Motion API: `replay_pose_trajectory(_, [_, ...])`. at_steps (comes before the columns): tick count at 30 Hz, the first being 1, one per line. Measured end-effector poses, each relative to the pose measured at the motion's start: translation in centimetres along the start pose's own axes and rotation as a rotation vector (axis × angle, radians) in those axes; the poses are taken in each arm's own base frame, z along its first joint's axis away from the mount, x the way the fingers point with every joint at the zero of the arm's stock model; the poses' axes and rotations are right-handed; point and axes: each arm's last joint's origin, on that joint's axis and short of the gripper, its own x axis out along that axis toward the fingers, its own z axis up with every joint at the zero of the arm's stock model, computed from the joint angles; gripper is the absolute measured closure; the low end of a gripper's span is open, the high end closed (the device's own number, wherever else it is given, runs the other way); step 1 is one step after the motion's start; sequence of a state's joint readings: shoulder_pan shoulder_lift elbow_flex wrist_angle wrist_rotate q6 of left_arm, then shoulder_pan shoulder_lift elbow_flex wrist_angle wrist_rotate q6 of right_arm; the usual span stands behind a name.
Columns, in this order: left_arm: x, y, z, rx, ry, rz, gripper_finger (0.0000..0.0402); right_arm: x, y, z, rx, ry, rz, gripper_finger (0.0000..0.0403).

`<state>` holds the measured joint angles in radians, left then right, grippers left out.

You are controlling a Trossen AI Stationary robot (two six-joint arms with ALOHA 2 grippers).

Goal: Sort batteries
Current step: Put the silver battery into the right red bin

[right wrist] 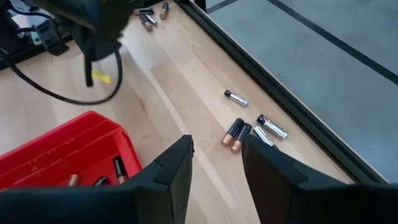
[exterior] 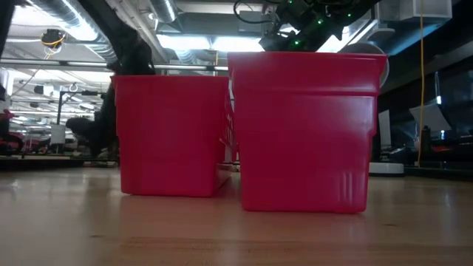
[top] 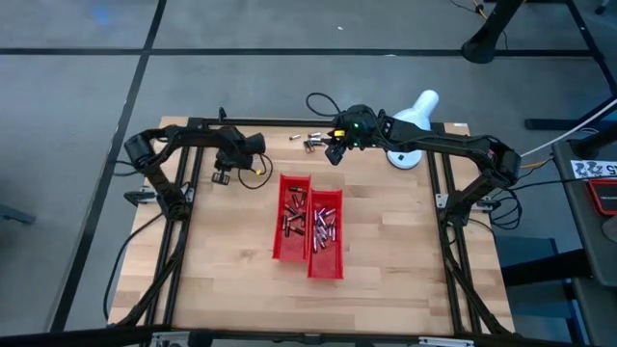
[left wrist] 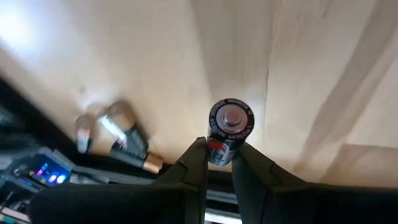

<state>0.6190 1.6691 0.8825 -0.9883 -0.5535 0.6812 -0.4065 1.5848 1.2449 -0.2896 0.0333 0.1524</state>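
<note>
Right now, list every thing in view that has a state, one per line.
Left pincer: shut on a battery, held upright.
Right pincer: open, empty, above loose batteries.
Red trays: side by side, batteries inside.
Loose batteries: lying flat on table.

1. The surface [top: 231,260] is pale wooden planking inside a black frame.
2. Two red trays [top: 308,229] stand side by side, touching, near its middle, each holding batteries.
3. Loose batteries [top: 312,142] lie scattered near the far edge.
4. A white lamp base [top: 404,157] sits at the far right corner.
</note>
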Motion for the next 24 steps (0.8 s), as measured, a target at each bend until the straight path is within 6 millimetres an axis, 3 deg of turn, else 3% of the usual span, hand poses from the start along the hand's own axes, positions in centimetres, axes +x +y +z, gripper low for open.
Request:
replay_pose_trajectory(7, [-3.4, 0.0, -3.0, -0.216, -0.190, 0.005, 0.0362, 0.0, 0.0, 0.0, 0.000, 0.000, 0.000, 0.0263])
replay_pose_trajectory(15, [-8.4, -0.9, -5.5, -0.370, -0.868, -0.328, 0.0362, 0.0, 0.0, 0.0, 0.000, -0.001, 0.000, 0.0263])
replay_pose_trajectory(18, [-10.2, -0.5, -5.9, -0.383, -1.114, -0.379, 0.0360, 0.0, 0.0, 0.0, 0.000, -0.001, -0.003, 0.0263])
replay_pose_trajectory(24, [-12.4, 0.1, -5.1, -0.388, -1.363, -0.401, 0.0360, -0.2, 0.0, 0.0, -0.001, 0.008, -0.011, 0.0263])
